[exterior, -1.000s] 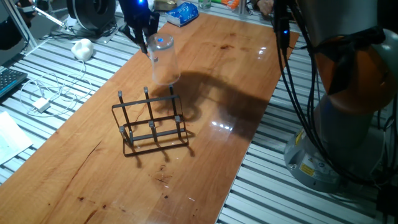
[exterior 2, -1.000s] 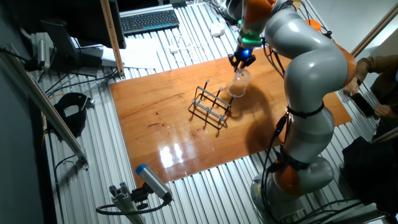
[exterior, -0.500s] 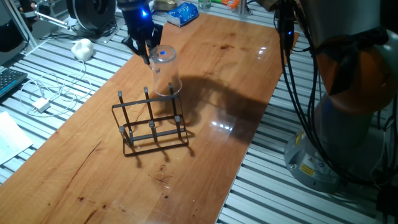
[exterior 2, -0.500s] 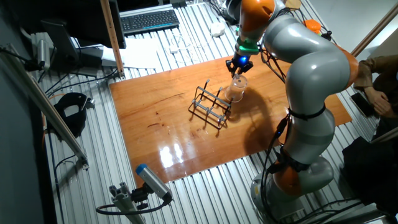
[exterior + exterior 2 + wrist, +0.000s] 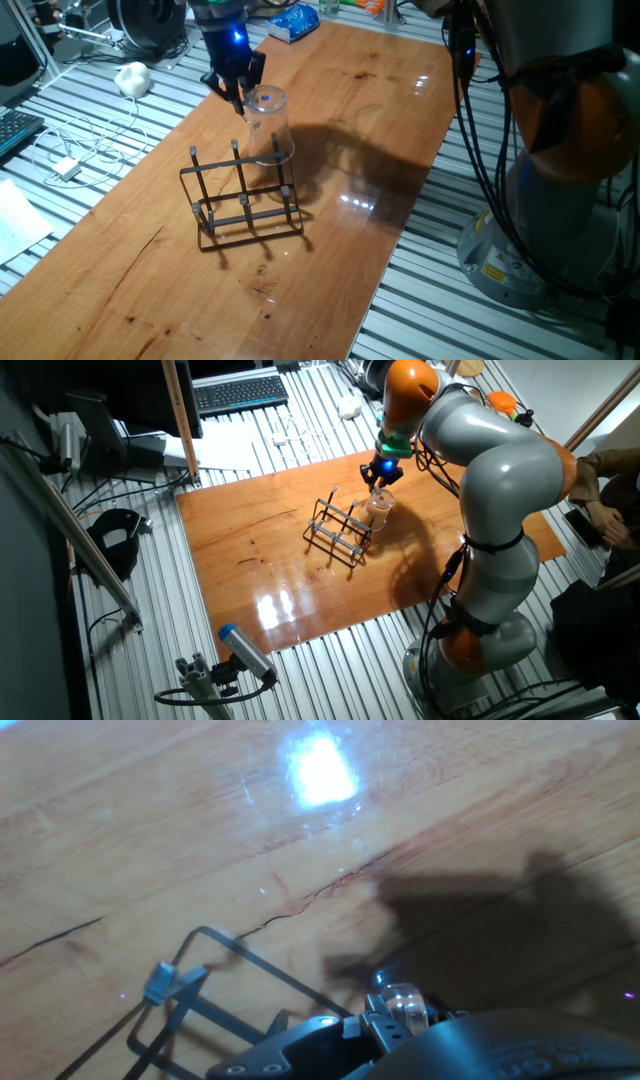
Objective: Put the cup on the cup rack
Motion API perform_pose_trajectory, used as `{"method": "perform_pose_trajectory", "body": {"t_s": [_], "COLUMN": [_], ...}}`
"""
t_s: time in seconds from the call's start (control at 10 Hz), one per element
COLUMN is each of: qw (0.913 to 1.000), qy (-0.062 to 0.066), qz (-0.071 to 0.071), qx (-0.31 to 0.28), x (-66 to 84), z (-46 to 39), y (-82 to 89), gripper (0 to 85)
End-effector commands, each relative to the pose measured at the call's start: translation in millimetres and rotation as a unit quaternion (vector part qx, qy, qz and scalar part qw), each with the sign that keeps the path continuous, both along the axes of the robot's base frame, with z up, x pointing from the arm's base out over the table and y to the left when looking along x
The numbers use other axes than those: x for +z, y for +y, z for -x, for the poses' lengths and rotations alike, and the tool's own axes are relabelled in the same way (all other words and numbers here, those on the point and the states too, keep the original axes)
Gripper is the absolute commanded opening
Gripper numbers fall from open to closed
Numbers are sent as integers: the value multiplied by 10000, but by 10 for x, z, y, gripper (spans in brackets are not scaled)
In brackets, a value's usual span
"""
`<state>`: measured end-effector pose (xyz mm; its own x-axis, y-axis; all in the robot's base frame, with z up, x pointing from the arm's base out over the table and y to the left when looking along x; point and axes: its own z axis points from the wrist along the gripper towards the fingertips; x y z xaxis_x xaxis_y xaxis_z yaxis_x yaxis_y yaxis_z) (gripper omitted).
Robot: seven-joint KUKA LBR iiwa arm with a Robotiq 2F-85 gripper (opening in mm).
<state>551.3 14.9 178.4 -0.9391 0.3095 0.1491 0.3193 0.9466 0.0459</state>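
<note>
The clear cup (image 5: 268, 125) hangs upside down, its open end low over the far right corner peg of the dark wire cup rack (image 5: 240, 205). My gripper (image 5: 238, 88) is shut on the cup's upper edge, above and just behind the rack. In the other fixed view the cup (image 5: 377, 508) sits at the rack's (image 5: 338, 534) right end under the gripper (image 5: 378, 470). In the hand view the rack's wire frame (image 5: 190, 995) shows at lower left, and a bit of clear cup (image 5: 405, 1003) shows between the finger parts at the bottom edge.
A blue packet (image 5: 291, 20) lies at the table's far end. A white lump (image 5: 132, 77) and white cables (image 5: 70, 150) lie on the slatted bench to the left. A keyboard (image 5: 240, 393) is behind the table. The arm's base (image 5: 540, 230) stands to the right.
The gripper has moved down and toward the rack with the cup. The cup now sits lower, over the rack's corner peg.
</note>
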Motion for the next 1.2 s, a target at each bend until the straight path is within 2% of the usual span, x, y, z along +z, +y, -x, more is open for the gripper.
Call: {"method": "perform_pose_trajectory", "body": {"t_s": [0.0, 0.3, 0.7, 1.0, 1.1], "qw": [10000, 10000, 9998, 9998, 9997], "qy": [-1, -62, -145, -159, -213], "qz": [-1, -8, 97, 99, 91], "qx": [1, -5, 73, 57, 52], "x": [-39, -151, -223, -239, -264], "z": [3, 36, 36, 50, 63], "y": [1, 5, -5, -4, -4], "gripper": [0, 0, 0, 0, 0]}}
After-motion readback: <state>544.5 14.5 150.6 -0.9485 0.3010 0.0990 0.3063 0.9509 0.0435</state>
